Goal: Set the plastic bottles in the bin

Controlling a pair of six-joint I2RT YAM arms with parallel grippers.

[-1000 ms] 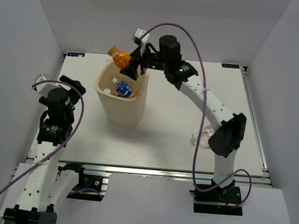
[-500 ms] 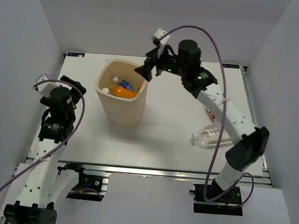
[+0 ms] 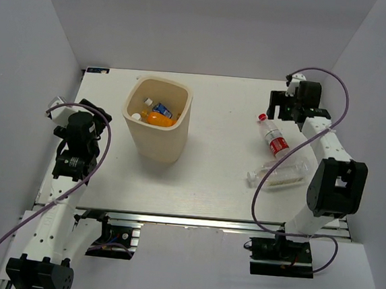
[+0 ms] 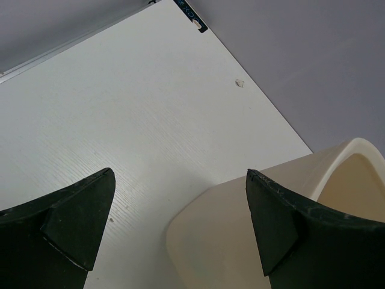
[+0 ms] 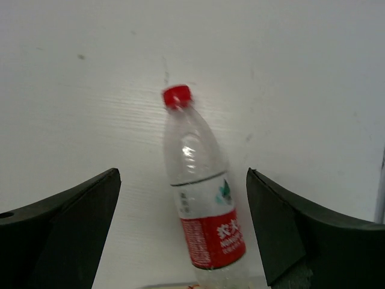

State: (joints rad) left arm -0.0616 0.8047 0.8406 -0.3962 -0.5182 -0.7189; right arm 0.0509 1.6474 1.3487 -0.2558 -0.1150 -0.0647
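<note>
The cream bin (image 3: 149, 141) stands upright at the left middle of the table, holding an orange bottle (image 3: 158, 119), a blue-labelled bottle (image 3: 162, 109) and white caps. On the table at the right lies a clear bottle with a red label and cap (image 3: 273, 137), and nearer me a larger clear bottle (image 3: 280, 174). My right gripper (image 3: 274, 110) hangs open at the back right. In the right wrist view the red-labelled bottle (image 5: 204, 198) lies below, between the open right gripper's (image 5: 181, 174) fingers, untouched. My left gripper (image 3: 95, 117) stays open left of the bin (image 4: 258, 235), empty (image 4: 180, 174).
Grey walls close in the table on three sides. A metal rail (image 3: 206, 221) runs along the near edge. A purple cable (image 3: 263, 191) from the right arm loops over the table near the larger clear bottle.
The right gripper opened over the bin and the orange bottle dropped inside. The right arm then swung to the back right, above the red-labelled bottle. The left arm barely moved.
</note>
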